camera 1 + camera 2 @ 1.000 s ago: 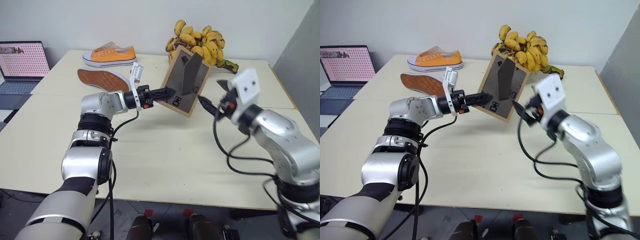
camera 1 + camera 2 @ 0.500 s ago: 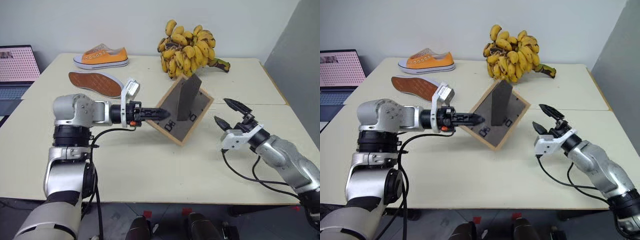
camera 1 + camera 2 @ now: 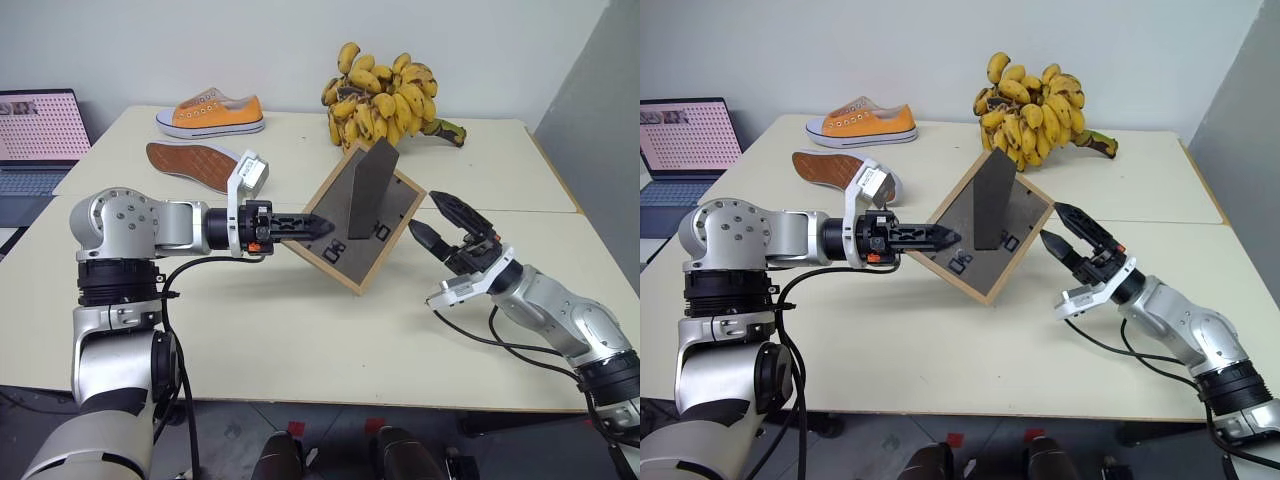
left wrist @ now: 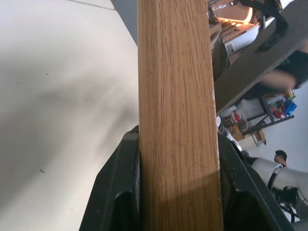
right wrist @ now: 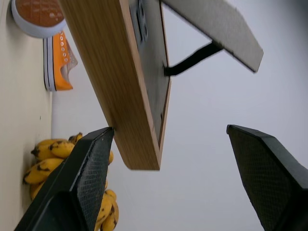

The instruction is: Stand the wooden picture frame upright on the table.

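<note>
A: Wooden picture frame (image 3: 356,215) now tipped on a corner above the counter (image 3: 300,330), back board and folded-out stand facing this way; lower and closer than a second ago.
B: Pinched at its edge by the left pincer (image 3: 318,226)?
A: Yes. Right pincer (image 3: 437,220) spread wide, rolled over, just beside the far corner, not touching.
B: Ready to steady and set down, probably.

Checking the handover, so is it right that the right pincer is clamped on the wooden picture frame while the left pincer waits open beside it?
No, swapped. In the left eye view the left pincer clamps the wooden picture frame; the right pincer waits open beside it.
</note>
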You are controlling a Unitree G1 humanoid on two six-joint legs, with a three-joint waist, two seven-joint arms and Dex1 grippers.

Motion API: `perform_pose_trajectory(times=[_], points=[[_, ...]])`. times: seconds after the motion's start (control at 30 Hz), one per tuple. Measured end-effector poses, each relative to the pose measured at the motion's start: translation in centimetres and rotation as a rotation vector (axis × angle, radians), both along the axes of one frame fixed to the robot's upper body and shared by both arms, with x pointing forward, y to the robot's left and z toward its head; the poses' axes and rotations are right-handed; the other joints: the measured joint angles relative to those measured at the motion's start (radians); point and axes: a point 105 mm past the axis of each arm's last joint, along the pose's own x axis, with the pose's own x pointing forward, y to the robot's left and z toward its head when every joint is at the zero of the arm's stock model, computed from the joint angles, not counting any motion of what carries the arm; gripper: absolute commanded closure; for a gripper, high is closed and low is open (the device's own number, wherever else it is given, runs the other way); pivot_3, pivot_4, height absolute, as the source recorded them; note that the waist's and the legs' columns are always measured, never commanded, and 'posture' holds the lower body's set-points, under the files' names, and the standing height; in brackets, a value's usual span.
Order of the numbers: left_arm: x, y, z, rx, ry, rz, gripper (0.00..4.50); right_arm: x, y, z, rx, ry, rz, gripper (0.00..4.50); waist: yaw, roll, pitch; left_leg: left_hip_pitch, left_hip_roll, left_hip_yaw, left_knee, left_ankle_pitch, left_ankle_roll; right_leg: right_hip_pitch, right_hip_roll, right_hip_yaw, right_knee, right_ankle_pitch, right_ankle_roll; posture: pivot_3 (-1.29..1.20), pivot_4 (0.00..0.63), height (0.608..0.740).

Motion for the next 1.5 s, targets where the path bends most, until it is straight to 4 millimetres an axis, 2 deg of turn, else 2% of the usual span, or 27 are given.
perform_pose_trajectory(times=[0.17,0.27,0.37,0.57,0.77,0.83,1.13,1.2,1.37,1.5], points=[[-0.4,-0.7,0.3,-0.02,0.0,-0.035,3.21,0.1,1.6,0.6,0.018,-0.016,0.043,0.55,-0.002,0.0,0.0,0.0,0.0,0.0,0.0,0.0,-0.001,0.0,0.0,0.0,0.0,0.0,0.0,0.0,0.15,0.74],[-0.6,-0.9,0.4,-0.026,0.0,-0.047,3.21,0.5,1.7,1.4,0.017,-0.035,0.041,0.55,-0.002,0.0,0.0,0.0,0.0,0.0,0.0,0.0,-0.001,0.0,0.0,0.0,0.0,0.0,0.0,0.0,0.15,0.74],[-0.7,-1.1,0.3,-0.022,0.004,-0.056,3.21,0.9,1.5,1.2,0.012,-0.024,0.032,0.55,-0.002,0.0,0.0,0.0,0.0,0.0,0.0,0.0,0.0,0.0,0.0,0.0,0.0,0.0,0.0,0.0,0.15,0.74],[-0.7,-1.4,0.2,-0.018,0.01,-0.059,3.21,1.3,0.6,1.0,-0.035,-0.004,0.016,1.52,-0.003,0.0,0.0,0.0,0.0,0.0,0.0,0.0,0.0,0.0,0.0,0.0,0.001,0.0,0.0,0.0,0.15,0.74],[-0.8,-1.6,0.2,-0.03,0.013,-0.069,3.21,1.2,0.6,0.9,-0.045,0.003,0.018,2.93,-0.003,0.0,0.0,0.0,0.0,0.0,0.0,0.001,0.0,0.0,0.0,0.0,0.001,0.0,0.0,0.0,0.15,0.74],[-0.8,-1.6,0.2,-0.034,0.02,-0.069,3.21,1.2,0.7,0.9,-0.05,0.003,0.017,3.05,-0.003,0.0,0.0,0.0,0.0,0.0,0.0,0.001,0.0,0.0,0.0,-0.001,0.001,0.0,0.0,0.0,0.15,0.74],[-0.8,-1.6,0.1,-0.038,0.027,-0.069,3.21,1.3,0.7,0.9,-0.051,0.004,0.009,3.06,-0.003,0.0,0.0,0.0,0.0,0.0,0.0,0.001,0.0,0.0,0.0,0.0,0.001,0.0,0.0,0.0,0.15,0.74],[-0.8,-1.6,0.1,-0.039,0.026,-0.067,2.51,1.3,0.7,0.9,-0.049,0.005,0.004,3.06,-0.003,0.0,0.0,0.0,0.0,0.0,0.0,0.001,0.0,0.0,0.0,0.0,0.001,0.0,0.0,0.0,0.15,0.74],[-1.1,-1.6,0.6,-0.023,-0.054,-0.059,1.53,1.4,1.0,0.6,-0.051,0.024,0.01,3.06,-0.003,0.0,0.0,0.0,0.0,0.0,0.0,0.001,-0.001,0.0,0.0,0.0,0.001,0.0,0.0,0.0,0.15,0.74],[-0.9,-1.1,0.9,-0.014,-0.162,-0.007,1.53,1.6,1.1,0.6,-0.037,0.042,0.016,3.06,-0.002,0.0,0.0,0.0,0.0,0.0,0.0,0.001,-0.001,0.0,0.0,0.0,0.001,0.0,0.0,0.0,0.15,0.74]])
